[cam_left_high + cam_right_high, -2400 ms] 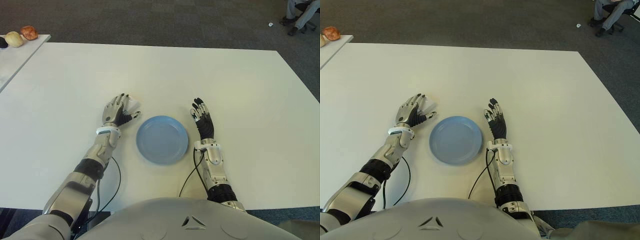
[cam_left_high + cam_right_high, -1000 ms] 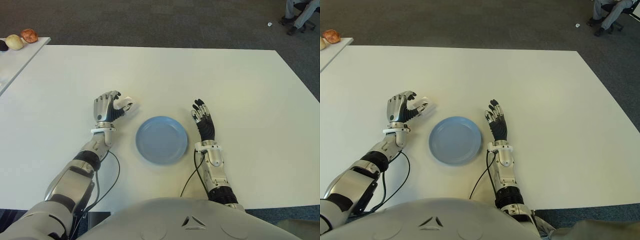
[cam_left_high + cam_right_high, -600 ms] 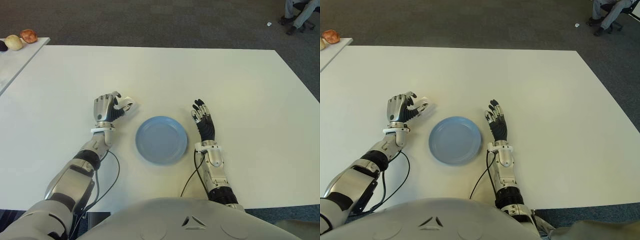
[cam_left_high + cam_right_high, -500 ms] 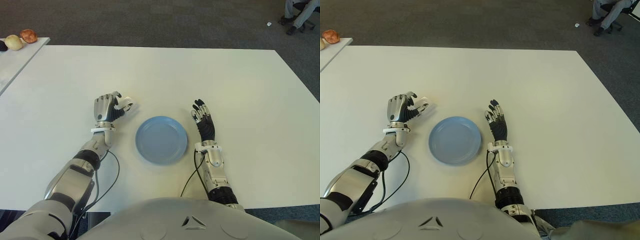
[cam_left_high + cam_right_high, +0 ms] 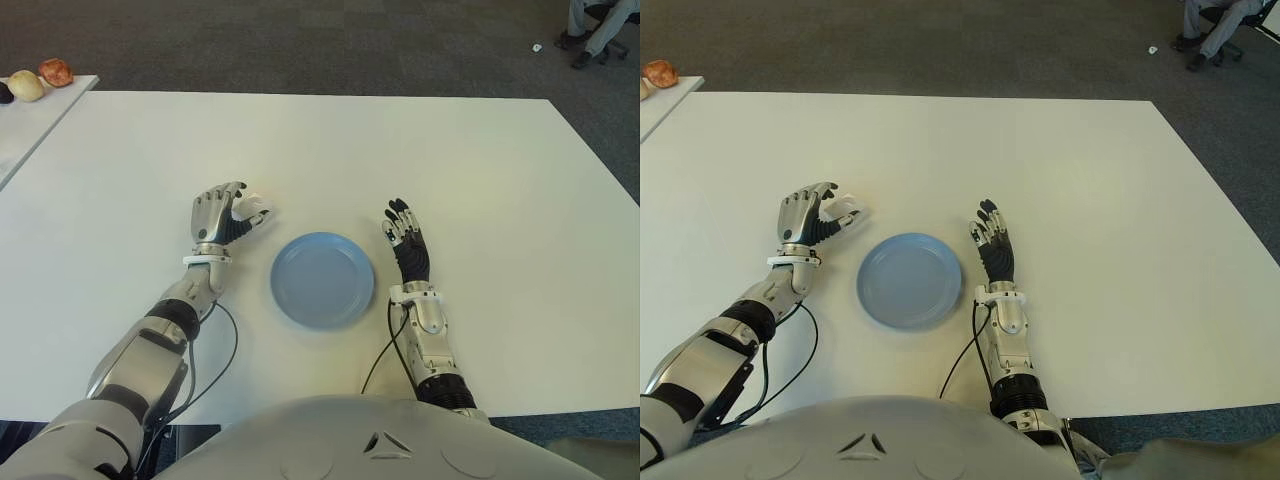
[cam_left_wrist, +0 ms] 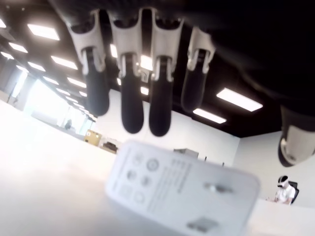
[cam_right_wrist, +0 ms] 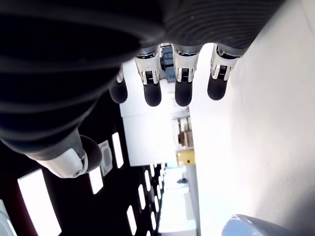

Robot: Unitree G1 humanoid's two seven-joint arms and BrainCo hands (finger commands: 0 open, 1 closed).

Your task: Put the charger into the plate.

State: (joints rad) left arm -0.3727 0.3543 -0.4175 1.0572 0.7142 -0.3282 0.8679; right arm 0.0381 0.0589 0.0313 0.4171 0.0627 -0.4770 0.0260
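On the white bench (image 5: 480, 150), the left hand (image 5: 217, 213) had curled loosely over the charger (image 5: 254, 208) left of the plate (image 5: 322, 279), not yet gripping; the right hand (image 5: 407, 241) lay open.

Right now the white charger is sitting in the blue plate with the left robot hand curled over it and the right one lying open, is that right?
Not quite. The charger is not in the blue plate; it lies on the white table to the plate's left, as the left eye view shows. The rest holds: the left robot hand is curled over it, and the right robot hand shows open beside the plate's right edge.
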